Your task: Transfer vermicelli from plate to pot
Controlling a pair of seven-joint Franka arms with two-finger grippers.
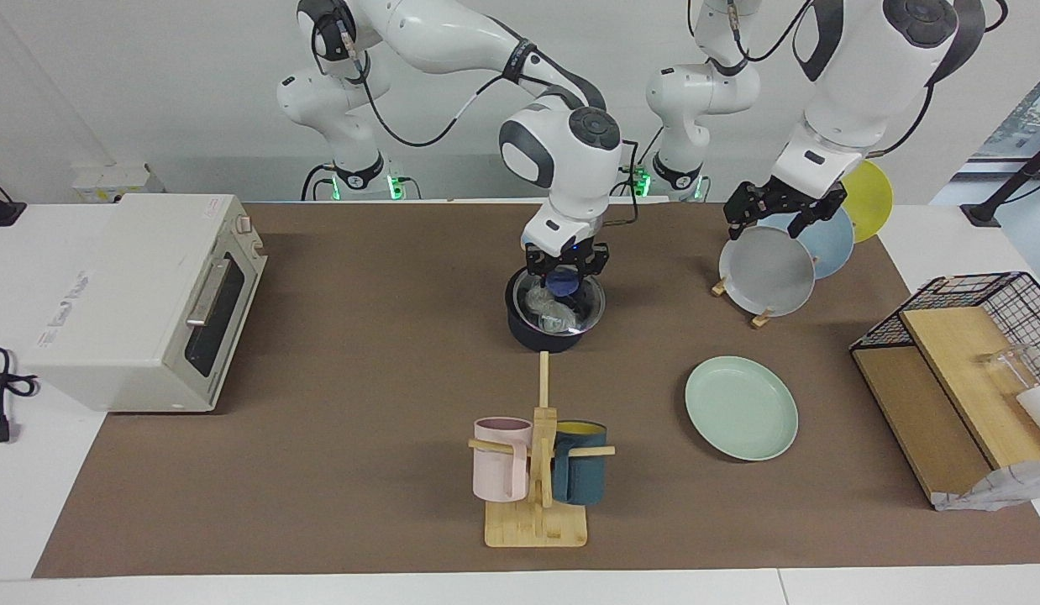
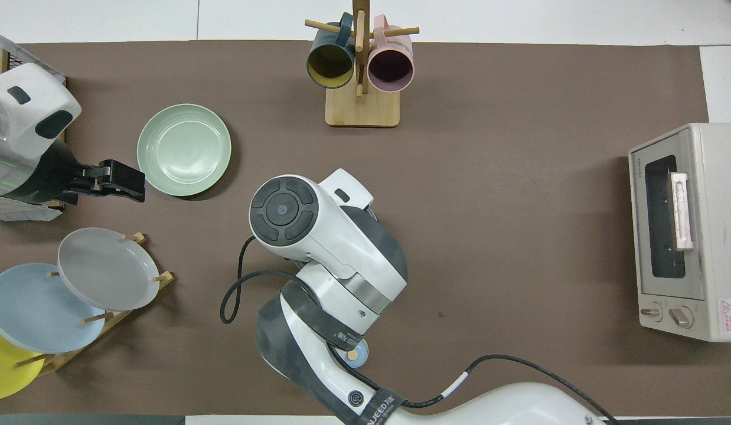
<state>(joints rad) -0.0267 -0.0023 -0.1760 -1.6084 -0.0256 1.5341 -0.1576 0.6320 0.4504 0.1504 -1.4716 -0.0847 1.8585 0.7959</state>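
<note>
The dark navy pot (image 1: 537, 334) stands mid-table near the robots, and the whitish vermicelli (image 1: 554, 313) lies inside it, seen through a glass lid (image 1: 593, 307). My right gripper (image 1: 564, 273) is shut on the lid's blue knob, holding the lid on or just over the pot's rim. In the overhead view the right arm hides the pot. The pale mint-green plate (image 1: 741, 407) (image 2: 183, 149) lies bare toward the left arm's end, farther from the robots. My left gripper (image 1: 780, 217) (image 2: 126, 184) hangs open over the plate rack, holding nothing.
A plate rack holds a grey plate (image 1: 766, 273), a blue one and a yellow one. A mug stand (image 1: 537, 470) with a pink and a teal mug stands farther from the robots than the pot. A toaster oven (image 1: 142, 298) sits at the right arm's end, a wire basket (image 1: 974, 315) at the left arm's.
</note>
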